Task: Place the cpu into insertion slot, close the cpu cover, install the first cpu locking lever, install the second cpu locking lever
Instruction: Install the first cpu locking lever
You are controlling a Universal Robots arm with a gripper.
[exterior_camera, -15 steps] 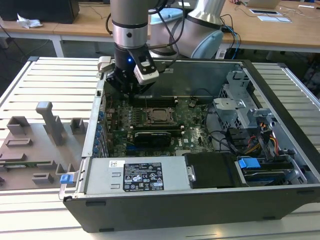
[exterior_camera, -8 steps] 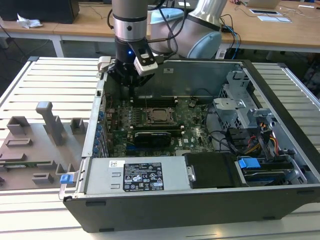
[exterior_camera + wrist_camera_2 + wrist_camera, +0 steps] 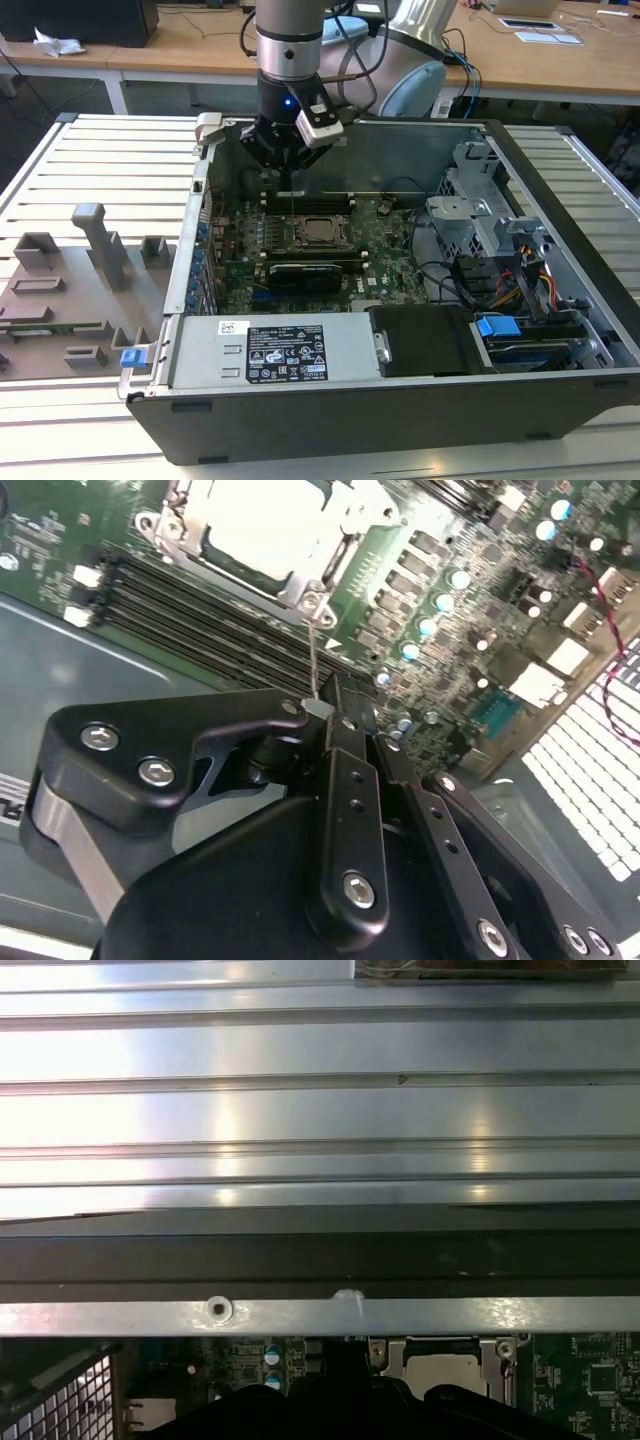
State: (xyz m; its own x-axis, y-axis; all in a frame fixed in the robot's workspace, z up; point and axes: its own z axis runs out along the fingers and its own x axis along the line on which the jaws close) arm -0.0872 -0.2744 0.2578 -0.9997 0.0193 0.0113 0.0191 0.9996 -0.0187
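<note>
The cpu lies flat in its socket on the green motherboard, its pale metal top bright in the second wrist view. The silvery cpu cover lies down around it as a frame. From the socket's corner a thin wire locking lever stands up to my fingertips. My gripper is shut on the lever's end. In the exterior view the gripper hangs just behind the socket, over the memory slots. In the first wrist view the cpu shows past the case wall.
The open computer case stands on a slatted table. Its back wall rises close behind my gripper. A black card lies in front of the socket, a power supply at the front and a drive cage at the exterior view's right. Grey fixtures stand left of the case.
</note>
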